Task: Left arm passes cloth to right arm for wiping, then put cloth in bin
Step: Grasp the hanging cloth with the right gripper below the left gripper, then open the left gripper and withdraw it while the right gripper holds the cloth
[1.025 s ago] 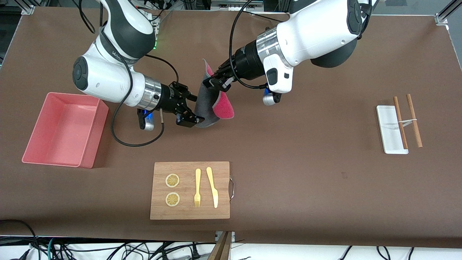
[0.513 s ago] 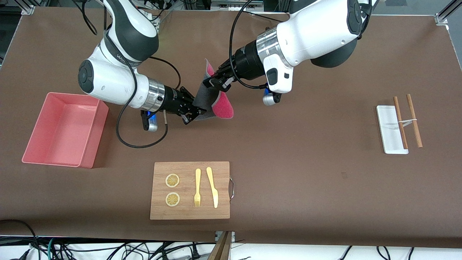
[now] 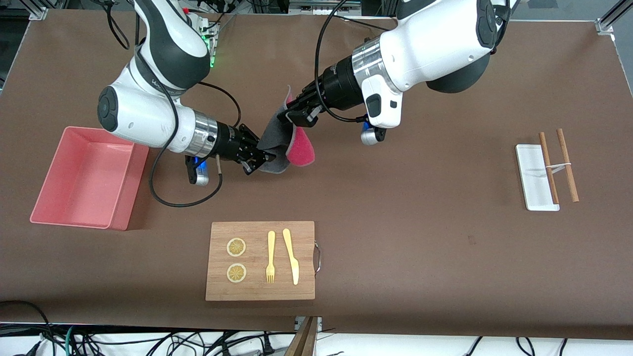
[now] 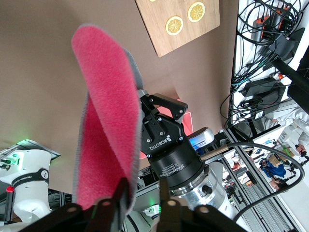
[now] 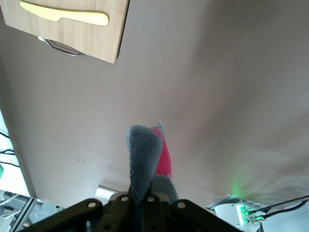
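The cloth (image 3: 298, 148), magenta-red on one face and dark grey on the other, hangs over the middle of the table between both grippers. My right gripper (image 3: 259, 159) is shut on its lower grey edge; in the right wrist view the grey fold (image 5: 142, 154) is pinched between the fingers of that gripper (image 5: 140, 195). My left gripper (image 3: 293, 112) is at the cloth's top edge. In the left wrist view its jaws (image 4: 143, 186) stand apart, with the cloth (image 4: 106, 111) resting against one finger only. The pink bin (image 3: 129, 190) stands at the right arm's end of the table.
A wooden cutting board (image 3: 260, 291) with two lemon slices, a yellow fork and a yellow knife lies nearer the front camera. A flat white tray (image 3: 531, 173) with two wooden sticks (image 3: 567, 165) sits toward the left arm's end.
My right gripper closed on the cloth's lower edge. My left gripper's jaws parted at the cloth's top.
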Robot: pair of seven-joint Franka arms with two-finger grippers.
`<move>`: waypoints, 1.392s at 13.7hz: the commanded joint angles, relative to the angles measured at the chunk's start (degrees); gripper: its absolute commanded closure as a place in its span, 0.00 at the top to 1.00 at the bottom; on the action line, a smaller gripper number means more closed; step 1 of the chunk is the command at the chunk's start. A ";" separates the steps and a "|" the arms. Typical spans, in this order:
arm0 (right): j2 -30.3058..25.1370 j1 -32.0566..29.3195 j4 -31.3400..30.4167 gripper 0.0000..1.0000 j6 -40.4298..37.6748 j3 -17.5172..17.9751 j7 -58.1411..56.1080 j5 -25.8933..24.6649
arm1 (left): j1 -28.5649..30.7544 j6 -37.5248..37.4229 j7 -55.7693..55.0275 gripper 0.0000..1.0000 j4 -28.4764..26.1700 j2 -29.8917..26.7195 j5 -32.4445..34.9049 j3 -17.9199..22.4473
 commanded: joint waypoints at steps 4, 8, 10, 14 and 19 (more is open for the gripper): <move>1.04 0.02 -0.16 0.00 -0.29 0.38 -0.48 -3.26 | 3.89 -10.68 5.09 1.00 1.26 -1.25 2.36 0.69; 2.88 1.42 -0.25 0.00 -0.29 0.38 -0.39 -7.31 | 7.41 -26.41 21.16 1.00 1.26 -2.14 12.81 0.69; 4.29 3.08 -0.26 0.00 -0.29 0.38 -0.30 -9.85 | 8.90 -32.13 28.12 1.00 1.26 -2.66 18.44 0.78; 8.42 7.13 -0.34 0.00 -0.20 0.38 -0.12 -14.86 | 10.14 -39.88 41.47 1.00 0.91 -3.72 28.99 0.87; 12.64 8.28 -2.71 0.00 -0.20 0.38 -0.21 -19.34 | 14.62 -45.60 58.60 1.00 0.91 -4.50 38.22 0.78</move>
